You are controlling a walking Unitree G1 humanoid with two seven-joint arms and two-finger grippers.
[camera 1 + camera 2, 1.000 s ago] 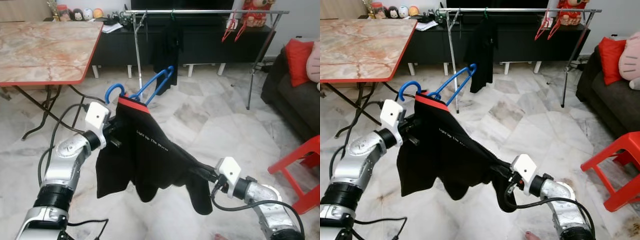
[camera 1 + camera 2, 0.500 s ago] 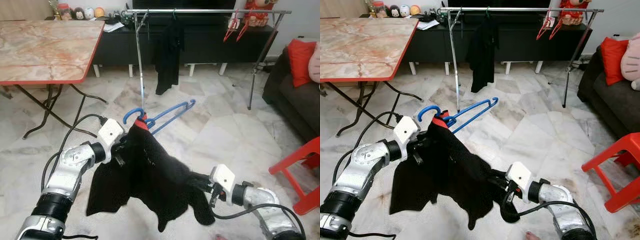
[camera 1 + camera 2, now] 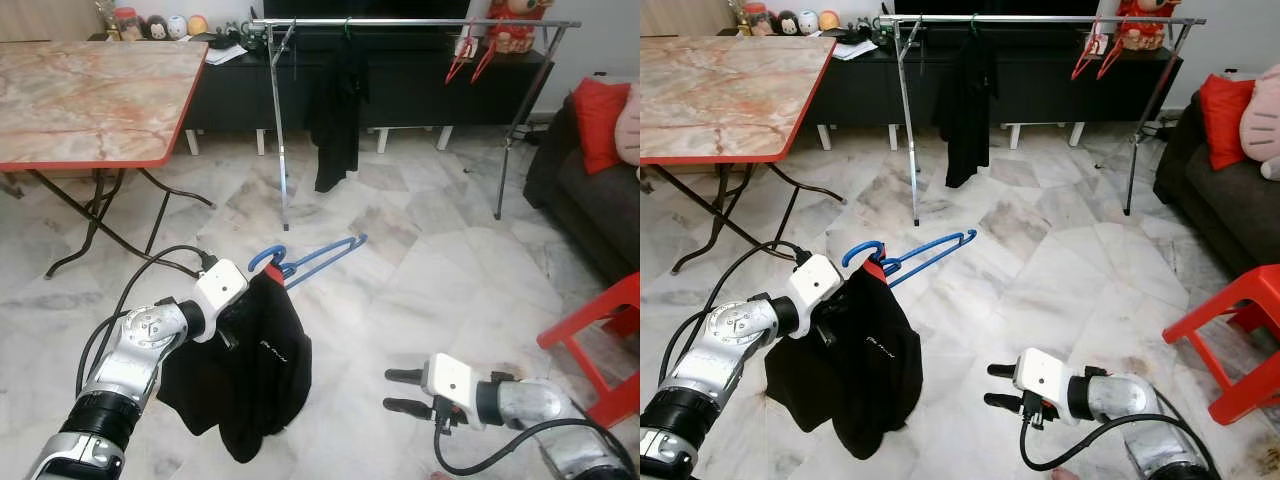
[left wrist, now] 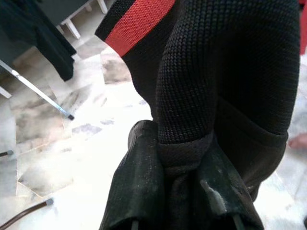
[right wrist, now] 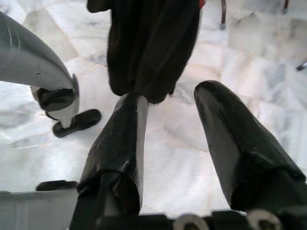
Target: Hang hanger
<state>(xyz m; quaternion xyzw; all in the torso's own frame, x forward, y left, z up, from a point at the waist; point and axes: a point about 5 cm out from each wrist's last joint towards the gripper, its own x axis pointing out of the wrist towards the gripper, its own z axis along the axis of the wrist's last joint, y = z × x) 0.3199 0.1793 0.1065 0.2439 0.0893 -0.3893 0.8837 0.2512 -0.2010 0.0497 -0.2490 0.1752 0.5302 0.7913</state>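
A black garment [image 3: 255, 370] with a red collar band [image 4: 139, 24] hangs bunched from my left gripper [image 3: 236, 318], which is shut on its knit fabric [image 4: 192, 96] low over the floor. A blue hanger [image 3: 312, 256] pokes out of the collar, hook up and tilted. My right gripper [image 3: 390, 390] stands open at the lower right, apart from the garment, with nothing between its fingers [image 5: 120, 139]. The clothes rack's silver rail [image 3: 410, 22] runs along the back. It carries a black garment [image 3: 338, 100] and red hangers [image 3: 466, 55].
A marble-top folding table [image 3: 90, 90] stands at the left. A red chair [image 3: 600, 330] and a dark sofa [image 3: 590, 190] with a red cushion are at the right. The black cabinet [image 3: 420, 85] lies behind the rack.
My right gripper has let go of the garment and opened. The garment dropped and now hangs from the left gripper alone. The left arm and hanger have come down lower.
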